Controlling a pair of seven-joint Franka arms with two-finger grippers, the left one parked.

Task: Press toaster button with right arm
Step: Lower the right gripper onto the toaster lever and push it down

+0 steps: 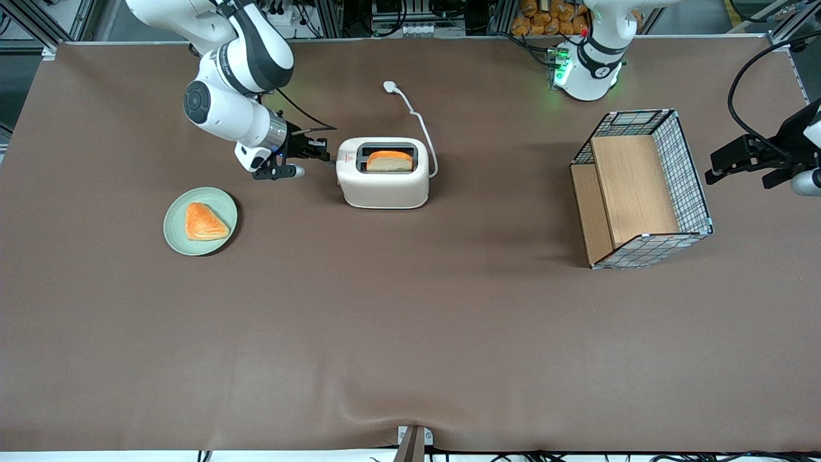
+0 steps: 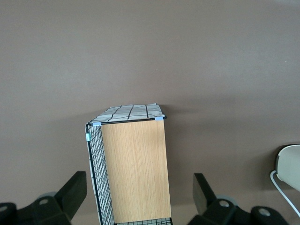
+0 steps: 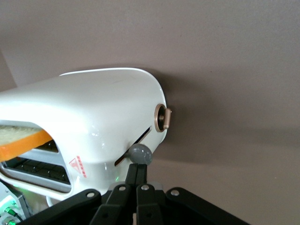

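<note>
The cream-white toaster (image 1: 383, 173) stands on the brown table with a slice of bread (image 1: 389, 161) in one slot; its white cord and plug (image 1: 390, 86) trail away from the front camera. The right arm (image 1: 237, 83) reaches down beside the toaster's narrow end. Its black gripper (image 1: 328, 156) is shut, fingers pressed together and empty. In the right wrist view the fingertips (image 3: 137, 169) touch the grey toaster button (image 3: 139, 154), which sits in its slot on the toaster (image 3: 93, 117). A bronze dial (image 3: 162, 117) sits beside the slot.
A green plate (image 1: 176, 232) with a triangular pastry (image 1: 204, 222) lies nearer the front camera than the gripper. A wire-and-wood basket (image 1: 641, 189) lies on its side toward the parked arm's end and shows in the left wrist view (image 2: 133, 168).
</note>
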